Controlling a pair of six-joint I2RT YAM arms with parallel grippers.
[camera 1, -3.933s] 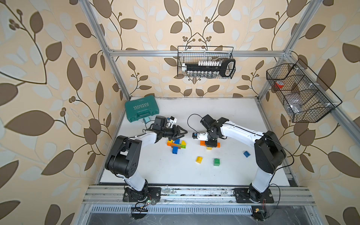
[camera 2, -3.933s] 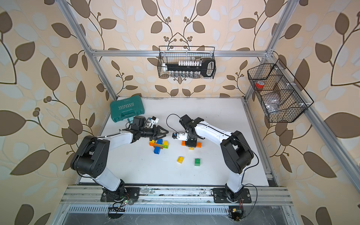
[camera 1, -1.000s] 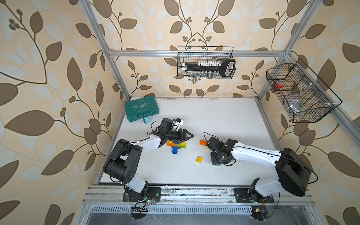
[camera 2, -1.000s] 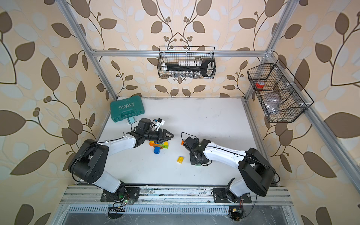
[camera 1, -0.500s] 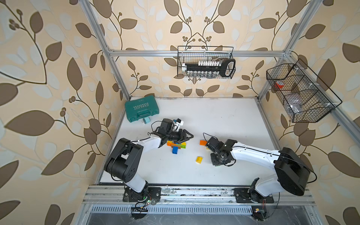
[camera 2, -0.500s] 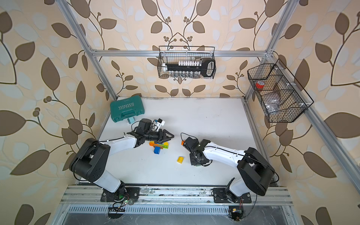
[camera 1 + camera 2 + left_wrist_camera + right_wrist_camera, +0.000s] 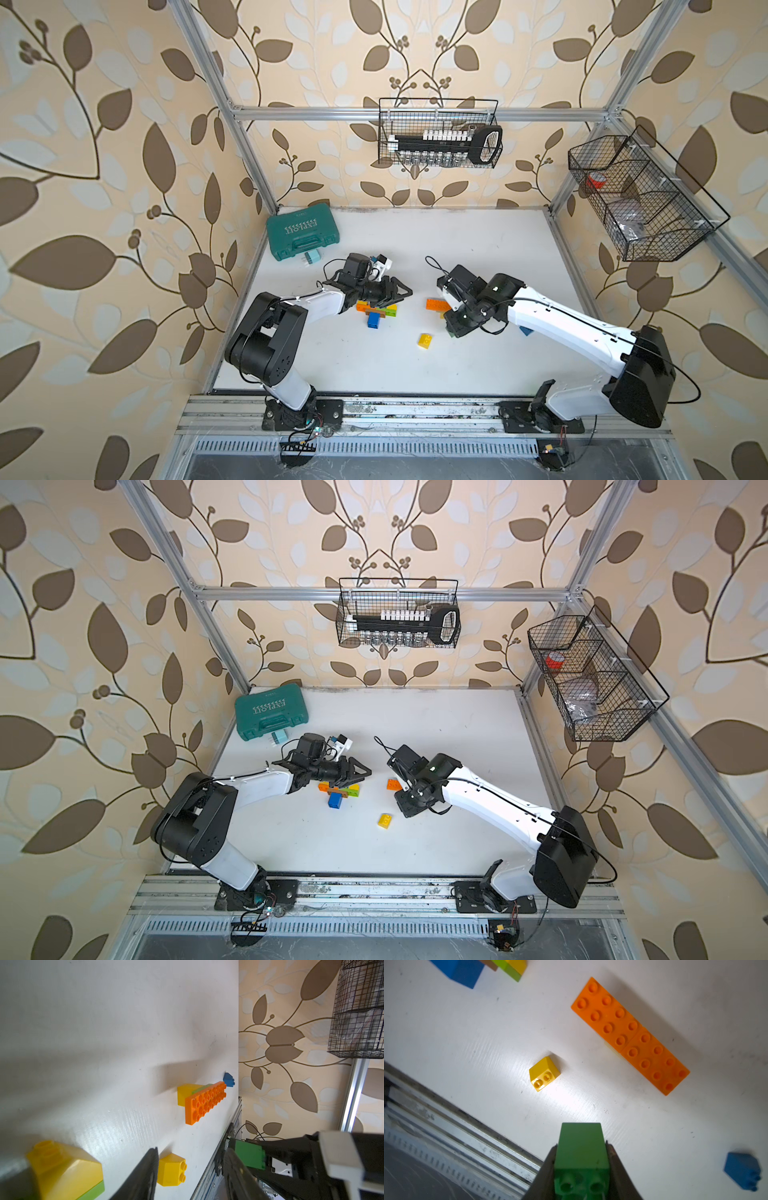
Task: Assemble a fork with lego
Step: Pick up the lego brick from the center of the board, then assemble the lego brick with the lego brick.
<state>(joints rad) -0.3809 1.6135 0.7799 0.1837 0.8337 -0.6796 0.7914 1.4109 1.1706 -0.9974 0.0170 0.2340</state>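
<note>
Right gripper [image 7: 581, 1148] is clenched on the green brick [image 7: 581, 1142], gripping its smooth sides, just right of the loose yellow brick [image 7: 544, 1073], near the middle. Left gripper [image 7: 405, 291] is released and empty, hovering over the part-built fork [image 7: 376, 311], left of centre. The orange plate [image 7: 629, 1034] lies between the arms, with a blue brick [image 7: 742, 1169] further right.

Risks, my judgement:
- Nothing pins the fork, so pressing green on could shove or tip it.
- A side grip may let the brick twist under load.
- The arms are close, so I must watch for a clash.
</note>
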